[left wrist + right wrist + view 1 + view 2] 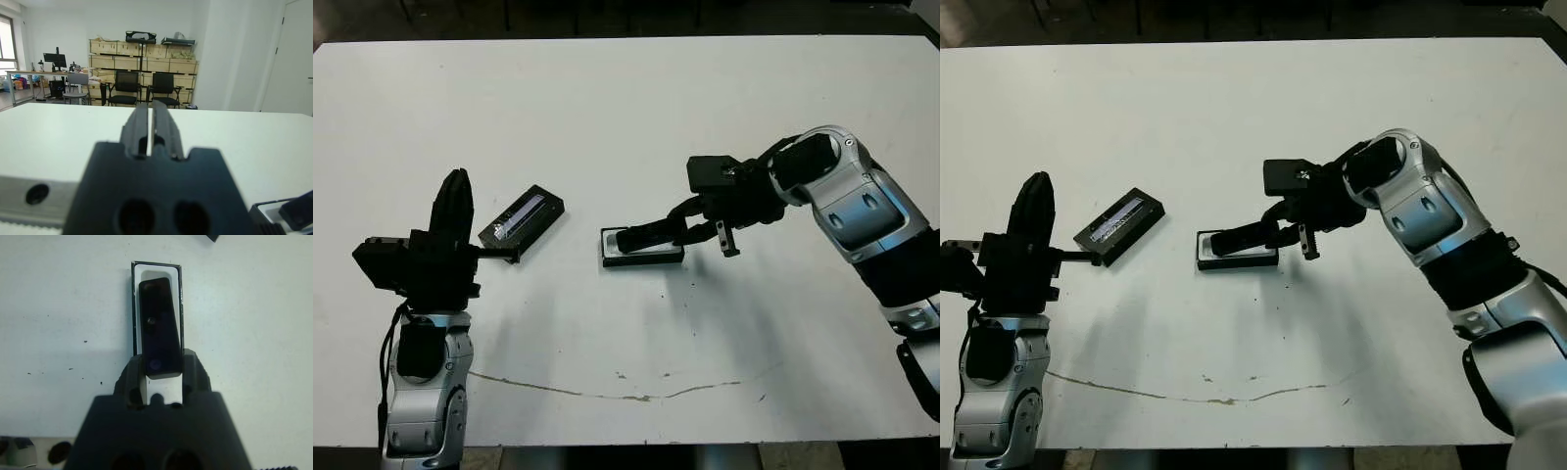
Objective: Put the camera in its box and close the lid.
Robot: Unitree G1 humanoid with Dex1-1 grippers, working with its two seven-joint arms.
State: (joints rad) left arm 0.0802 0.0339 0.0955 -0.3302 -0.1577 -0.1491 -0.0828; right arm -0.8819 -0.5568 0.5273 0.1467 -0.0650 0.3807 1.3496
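one white table (626, 108), faint crack line; chairs (142, 88), shelves beyond.

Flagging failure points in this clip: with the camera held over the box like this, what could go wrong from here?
1. The camera, gripped at one end by the right claw, sits skewed over the box; on release it may catch the rim instead of seating flat.
2. The box is light and unsecured; pushing down could slide or tip it.
3. The lid lies apart, close to the left claw, which points upward and could knock it when moving.
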